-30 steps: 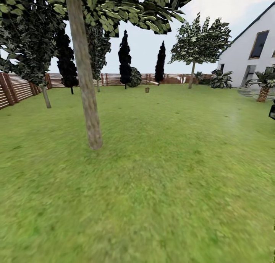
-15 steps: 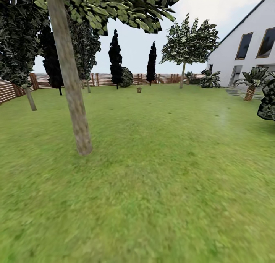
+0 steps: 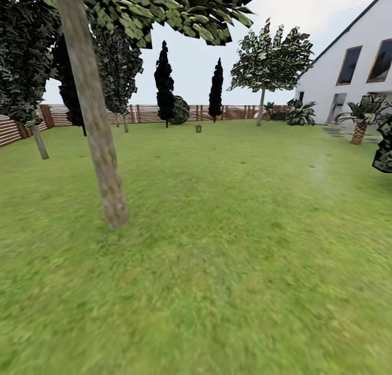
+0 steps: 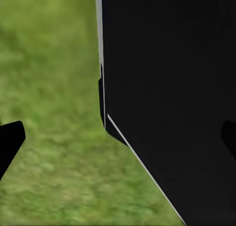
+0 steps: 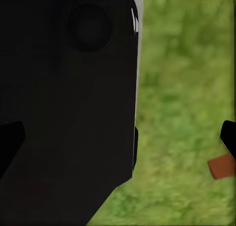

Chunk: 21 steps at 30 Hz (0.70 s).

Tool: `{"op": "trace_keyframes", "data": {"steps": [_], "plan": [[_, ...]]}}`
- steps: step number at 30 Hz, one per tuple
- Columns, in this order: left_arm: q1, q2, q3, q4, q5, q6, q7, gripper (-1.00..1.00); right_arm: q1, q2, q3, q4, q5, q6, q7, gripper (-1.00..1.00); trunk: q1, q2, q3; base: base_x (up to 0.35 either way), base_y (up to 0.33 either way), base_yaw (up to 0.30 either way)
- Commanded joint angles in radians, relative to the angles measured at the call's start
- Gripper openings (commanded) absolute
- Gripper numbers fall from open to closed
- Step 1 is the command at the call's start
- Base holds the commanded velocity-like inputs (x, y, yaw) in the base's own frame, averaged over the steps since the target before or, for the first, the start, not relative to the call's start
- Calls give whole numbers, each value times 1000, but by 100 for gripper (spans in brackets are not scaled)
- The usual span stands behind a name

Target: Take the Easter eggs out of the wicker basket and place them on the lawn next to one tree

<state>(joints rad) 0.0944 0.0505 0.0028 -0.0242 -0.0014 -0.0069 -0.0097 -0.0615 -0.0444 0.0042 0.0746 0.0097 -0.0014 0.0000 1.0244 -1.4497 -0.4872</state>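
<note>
While the robot is crossing the lawn (image 3: pixel 228 266), the wicker basket (image 3: pixel 198 128) is sitting far off at upper centre, small, upright with its long axis vertical, just before the fence (image 3: pixel 147 113); eggs too small to tell. Nearest tree (image 3: pixel 92 124) is rising at left, trunk leaning slightly, a likely drop spot. In both wrist views dark robot body is blocking most; dark finger edges are showing over grass, with a reddish-brown block by the right finger in the right view, so the jaws' opening and any hold cannot be told.
</note>
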Motion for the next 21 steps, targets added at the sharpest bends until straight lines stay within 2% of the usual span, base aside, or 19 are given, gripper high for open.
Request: {"op": "trace_keyframes", "data": {"steps": [1, 21], "plan": [[1, 0, 0, -2, 0, -1, -1, 100, -1, 0, 0, 2, 1, 0, 0, 100, 1, 0, -1, 336, 0, 0], [1, 0, 0, -2, 0, -1, -1, 100, -1, -1, 0, 2, 1, 0, 0, 100, 1, 0, -1, 336, 0, 0]]}}
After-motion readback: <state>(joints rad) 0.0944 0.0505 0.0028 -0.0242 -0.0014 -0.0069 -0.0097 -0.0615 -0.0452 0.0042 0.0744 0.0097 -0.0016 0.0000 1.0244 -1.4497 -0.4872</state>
